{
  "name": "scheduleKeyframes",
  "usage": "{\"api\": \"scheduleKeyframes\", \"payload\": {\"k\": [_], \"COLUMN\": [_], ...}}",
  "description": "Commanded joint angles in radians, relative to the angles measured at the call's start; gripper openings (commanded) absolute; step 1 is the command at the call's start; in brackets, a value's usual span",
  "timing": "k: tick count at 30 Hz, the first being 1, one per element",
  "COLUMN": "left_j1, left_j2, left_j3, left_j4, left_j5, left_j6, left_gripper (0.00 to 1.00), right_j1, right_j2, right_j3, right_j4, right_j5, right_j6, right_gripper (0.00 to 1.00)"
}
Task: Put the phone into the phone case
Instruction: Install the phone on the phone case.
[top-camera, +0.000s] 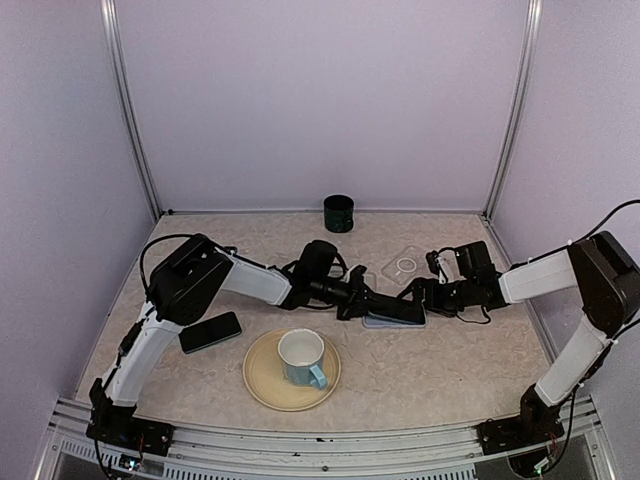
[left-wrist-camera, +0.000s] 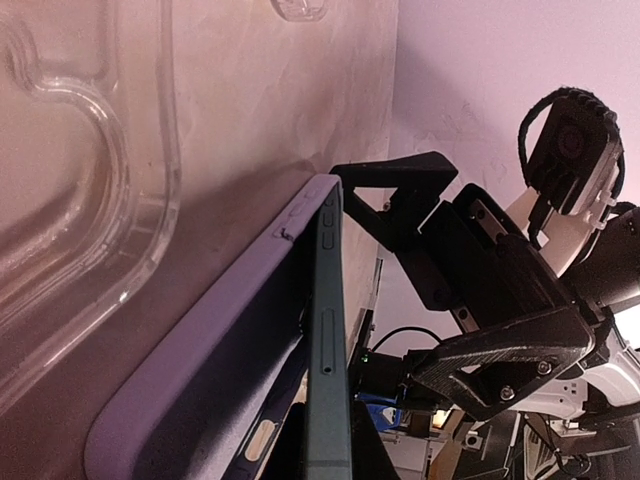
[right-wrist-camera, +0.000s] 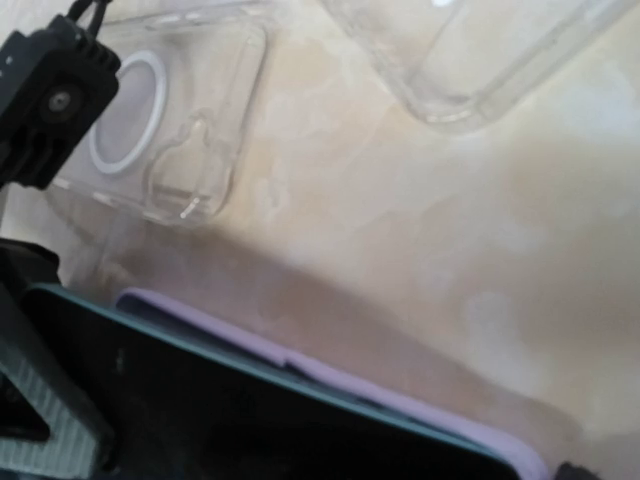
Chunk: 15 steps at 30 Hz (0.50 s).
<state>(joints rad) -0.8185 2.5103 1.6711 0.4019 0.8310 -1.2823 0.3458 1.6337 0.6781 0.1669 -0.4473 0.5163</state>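
Observation:
A dark teal phone (top-camera: 396, 309) lies tilted over a lilac phone case (top-camera: 392, 323) at mid-table. My left gripper (top-camera: 357, 300) is shut on the phone's left end. In the left wrist view the phone (left-wrist-camera: 329, 340) runs edge-on above the case (left-wrist-camera: 190, 385); its far end meets the case wall and its near end stands off it. My right gripper (top-camera: 426, 297) stands open at the phone's right end. In the right wrist view the phone (right-wrist-camera: 250, 420) fills the bottom, with the lilac case rim (right-wrist-camera: 330, 365) along it.
Two clear cases (top-camera: 404, 266) lie just behind the phone. A second dark phone (top-camera: 210, 332) rests on the table at left. A beige plate (top-camera: 262, 385) holding a white and blue cup (top-camera: 301, 358) sits in front. A black cup (top-camera: 339, 213) stands by the back wall.

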Motion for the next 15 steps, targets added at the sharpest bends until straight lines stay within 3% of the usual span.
{"api": "scheduleKeyframes", "payload": {"k": [1,15], "left_j1": [-0.036,-0.027], "left_j2": [-0.007,-0.018], "left_j3": [-0.056,-0.077], "left_j4": [-0.019,-0.154], "left_j5": [0.024,-0.069], "left_j6": [0.002,0.152], "left_gripper": [0.00,0.00], "right_j1": [0.055,0.055], "right_j2": [0.029,0.013], "right_j3": [0.021,0.000], "right_j4": [0.025,0.022], "right_j5": [-0.133,-0.119], "right_j6": [0.013,0.020], "right_gripper": [1.00,1.00]}}
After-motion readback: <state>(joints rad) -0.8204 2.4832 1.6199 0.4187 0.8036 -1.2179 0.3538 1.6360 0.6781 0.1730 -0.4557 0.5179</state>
